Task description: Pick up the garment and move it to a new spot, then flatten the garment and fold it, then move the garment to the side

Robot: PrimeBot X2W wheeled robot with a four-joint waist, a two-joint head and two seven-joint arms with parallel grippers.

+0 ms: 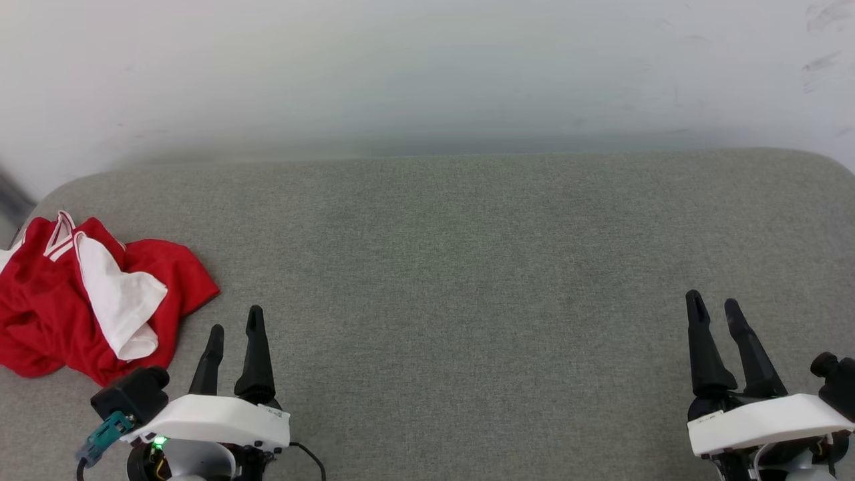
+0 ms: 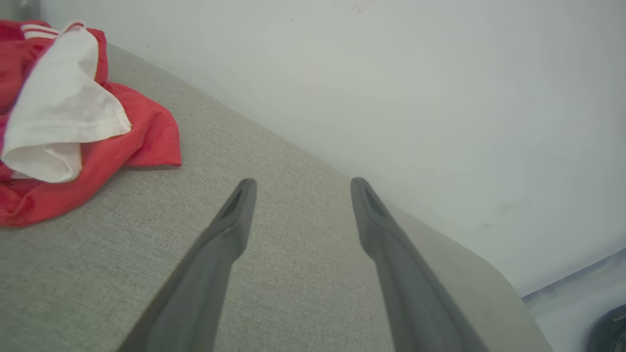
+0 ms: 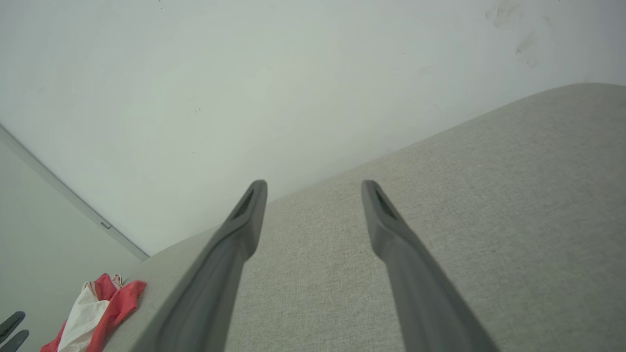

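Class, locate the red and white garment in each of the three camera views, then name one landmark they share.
Head view: the garment lies at the left edge, below the middle.
Left wrist view: garment in the upper left corner.
Right wrist view: garment in the bottom left corner, small.
Shared landmark: the grey fabric surface under it, meeting the white wall.

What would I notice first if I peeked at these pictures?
The crumpled red jersey T-shirt with white sleeves jumps out, heaped at the left edge of the grey fabric-covered surface. Next come the left gripper beside the shirt and the right gripper far across, both with dark jaws open.
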